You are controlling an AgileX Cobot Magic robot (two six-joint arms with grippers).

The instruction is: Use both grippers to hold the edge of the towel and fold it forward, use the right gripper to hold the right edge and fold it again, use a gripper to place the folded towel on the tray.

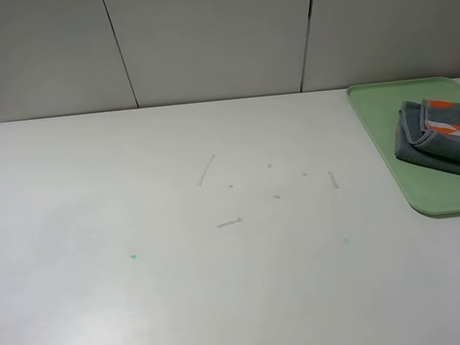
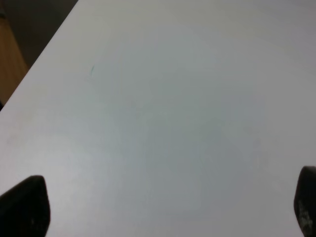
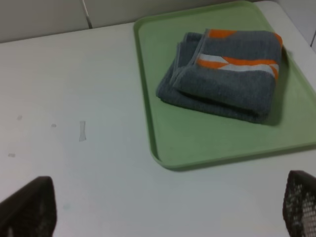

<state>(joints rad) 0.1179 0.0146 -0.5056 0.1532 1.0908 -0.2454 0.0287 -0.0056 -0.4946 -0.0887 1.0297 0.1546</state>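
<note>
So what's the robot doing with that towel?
Nothing right now. The towel is folded and lying on the green tray at the table's far right. Neither gripper holds anything: the left gripper is open over bare table, and the right gripper is open, apart from the tray. The folding job looks finished.

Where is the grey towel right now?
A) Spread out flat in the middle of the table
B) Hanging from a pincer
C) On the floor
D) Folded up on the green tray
D: the towel lies folded in a bundle on the green tray, orange band showing, and neither pincer touches it; the high view shows the same, towel on tray.
</note>
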